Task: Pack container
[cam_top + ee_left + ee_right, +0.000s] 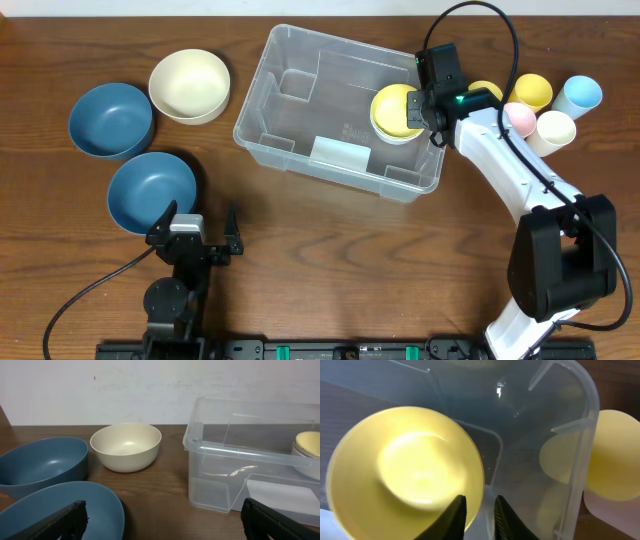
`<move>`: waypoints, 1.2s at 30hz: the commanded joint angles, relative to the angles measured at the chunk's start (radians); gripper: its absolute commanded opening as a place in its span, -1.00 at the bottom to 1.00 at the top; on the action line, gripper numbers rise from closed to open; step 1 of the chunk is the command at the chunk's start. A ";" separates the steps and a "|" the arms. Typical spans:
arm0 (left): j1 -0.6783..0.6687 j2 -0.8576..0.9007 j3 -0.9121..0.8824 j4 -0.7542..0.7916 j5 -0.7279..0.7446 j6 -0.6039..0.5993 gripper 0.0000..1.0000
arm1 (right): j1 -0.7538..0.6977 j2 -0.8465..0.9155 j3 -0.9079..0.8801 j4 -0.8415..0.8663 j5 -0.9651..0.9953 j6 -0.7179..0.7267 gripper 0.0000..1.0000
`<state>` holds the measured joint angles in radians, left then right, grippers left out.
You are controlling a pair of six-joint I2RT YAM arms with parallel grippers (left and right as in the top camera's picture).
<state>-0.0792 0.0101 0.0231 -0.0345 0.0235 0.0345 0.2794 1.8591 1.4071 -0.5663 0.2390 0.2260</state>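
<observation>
Overhead, container: the clear container (340,110) sits mid-table (330,255), open at the top.
Overhead, packed: one yellow bowl (395,108) lies at its right end (something pale seems to lie under it).
Overhead, left to pack: most of it, by my reckoning. A cream bowl (190,85), a blue bowl (110,120) and a second blue bowl (150,190) sit outside on the left, the cups (555,128) outside on the right.
Overhead, hands: the right hand (428,100) is over the yellow bowl's rim. The left hand (198,228) is near the front edge, fingers wide apart, holding nothing.
Left wrist: the container's near wall shows. The yellow bowl is cut off at the right edge and the second blue bowl is cropped below.
Right wrist, grip: the fingers stand close together astride the yellow bowl's rim. Pinching it or just clear, I cannot tell.
Right wrist, hard to make out: a yellow round shape sits beyond the container wall (a cup, likely), smeared by the plastic.
</observation>
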 commanded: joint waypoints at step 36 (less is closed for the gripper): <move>0.005 -0.006 -0.019 -0.037 -0.011 0.014 0.96 | 0.170 -0.084 0.240 -0.552 -0.483 -0.090 -0.13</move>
<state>-0.0792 0.0101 0.0231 -0.0345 0.0235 0.0345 0.4042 1.7958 1.6279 -1.0698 -0.1772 0.1703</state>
